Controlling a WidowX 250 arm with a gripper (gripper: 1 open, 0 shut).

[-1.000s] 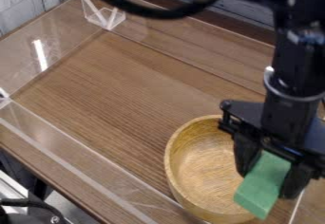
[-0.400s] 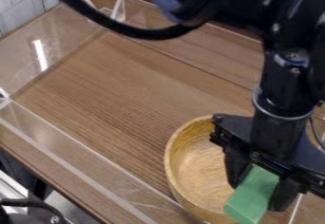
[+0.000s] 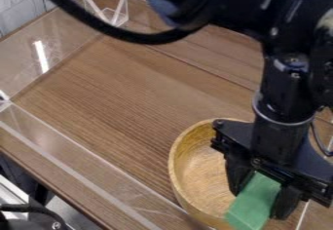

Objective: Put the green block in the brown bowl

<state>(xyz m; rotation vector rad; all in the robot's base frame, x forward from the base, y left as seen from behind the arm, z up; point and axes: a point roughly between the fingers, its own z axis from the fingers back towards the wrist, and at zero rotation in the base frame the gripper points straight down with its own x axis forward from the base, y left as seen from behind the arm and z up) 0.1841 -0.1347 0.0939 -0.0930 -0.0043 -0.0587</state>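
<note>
The green block [image 3: 252, 210] hangs tilted over the inside of the brown bowl [image 3: 193, 172] at the lower right of the camera view. My gripper [image 3: 267, 183] is shut on the block's upper end, its black fingers [image 3: 240, 171] still above the bowl's rim. The block's lower end is still above the bowl, hiding part of its near rim. The bowl's right side is hidden behind the arm.
The bowl stands on a wood-grain table [image 3: 130, 88] bounded by low clear plastic walls [image 3: 53, 141]. A clear triangular bracket [image 3: 111, 15] stands at the far edge. Black cables [image 3: 117, 29] loop above the back of the table.
The gripper with the green block has moved left and lower above the bowl over the last second; it stays shut on the block.
</note>
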